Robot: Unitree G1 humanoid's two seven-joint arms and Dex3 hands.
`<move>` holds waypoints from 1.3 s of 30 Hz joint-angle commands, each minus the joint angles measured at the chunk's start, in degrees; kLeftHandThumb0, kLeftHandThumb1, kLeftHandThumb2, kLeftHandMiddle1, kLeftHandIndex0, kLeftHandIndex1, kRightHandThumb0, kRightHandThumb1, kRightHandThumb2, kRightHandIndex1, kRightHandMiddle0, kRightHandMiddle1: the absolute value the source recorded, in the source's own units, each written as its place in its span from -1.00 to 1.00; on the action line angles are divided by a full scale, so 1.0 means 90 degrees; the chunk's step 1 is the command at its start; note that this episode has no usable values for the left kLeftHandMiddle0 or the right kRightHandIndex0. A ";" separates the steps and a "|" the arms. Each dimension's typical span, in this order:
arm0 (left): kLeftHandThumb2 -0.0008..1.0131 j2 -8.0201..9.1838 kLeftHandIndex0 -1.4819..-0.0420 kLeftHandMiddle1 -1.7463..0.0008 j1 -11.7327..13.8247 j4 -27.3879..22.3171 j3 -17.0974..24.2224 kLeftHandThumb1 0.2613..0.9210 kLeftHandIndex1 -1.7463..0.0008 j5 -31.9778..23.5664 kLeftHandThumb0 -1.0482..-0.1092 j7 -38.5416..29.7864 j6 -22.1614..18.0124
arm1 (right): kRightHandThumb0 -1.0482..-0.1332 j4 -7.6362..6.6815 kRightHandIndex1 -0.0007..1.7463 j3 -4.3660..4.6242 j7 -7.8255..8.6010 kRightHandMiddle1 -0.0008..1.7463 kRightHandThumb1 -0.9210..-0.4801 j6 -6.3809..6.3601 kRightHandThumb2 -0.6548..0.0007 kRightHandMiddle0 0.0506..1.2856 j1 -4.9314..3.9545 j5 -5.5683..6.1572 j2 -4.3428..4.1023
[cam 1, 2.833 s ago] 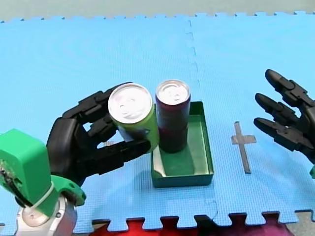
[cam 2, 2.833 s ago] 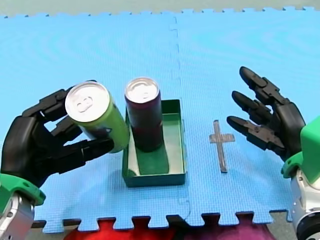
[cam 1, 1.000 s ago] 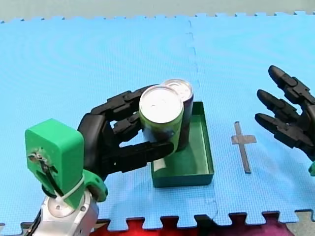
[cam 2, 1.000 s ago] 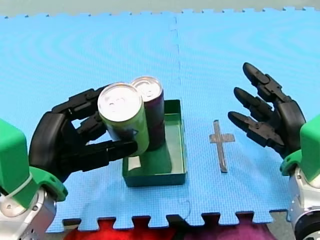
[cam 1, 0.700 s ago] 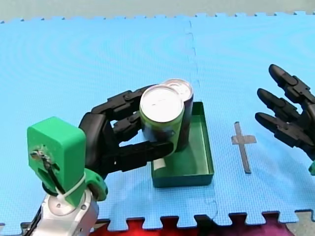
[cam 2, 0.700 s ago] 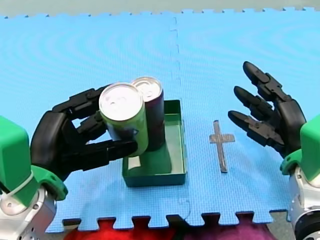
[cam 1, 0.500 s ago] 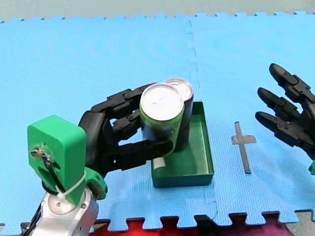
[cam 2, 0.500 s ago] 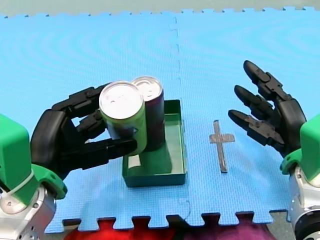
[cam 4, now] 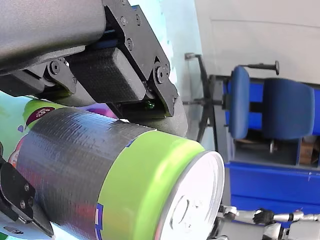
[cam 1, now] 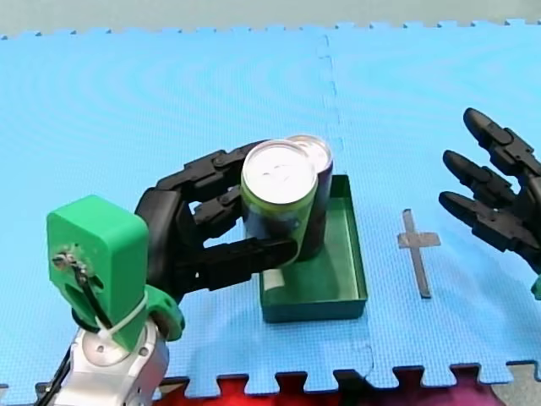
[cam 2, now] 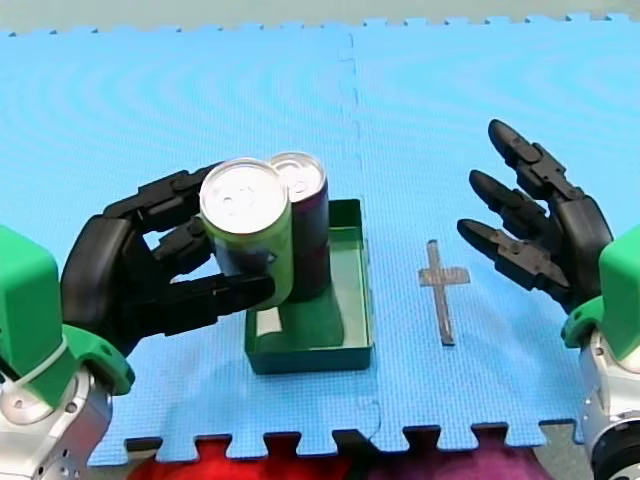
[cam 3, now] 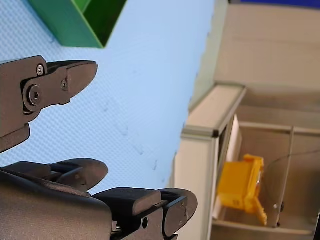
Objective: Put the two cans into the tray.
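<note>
The robot's left hand (cam 2: 135,285) grips the green can (cam 2: 250,228) upright over the near end of the tray (cam 2: 367,300), just beside the dark can (cam 2: 310,245) standing inside, apparently to seat it without knocking its neighbour. The right hand (cam 2: 540,240), holding nothing, hovers well clear.

green can (cam 2: 248,228): glossy metal | mat (cam 2: 150,90): textured foam | tray (cam 2: 310,358): glossy
</note>
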 commanded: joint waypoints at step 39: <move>-1.00 -0.0106 -0.73 1.00 0.0100 -0.0224 -0.0462 0.48 1.00 0.0108 0.41 -0.0079 0.0037 | -1.00 -0.0193 -1.00 0.0076 -0.0136 -1.00 -1.00 0.0073 0.60 -0.66 0.0123 0.0011 -0.0016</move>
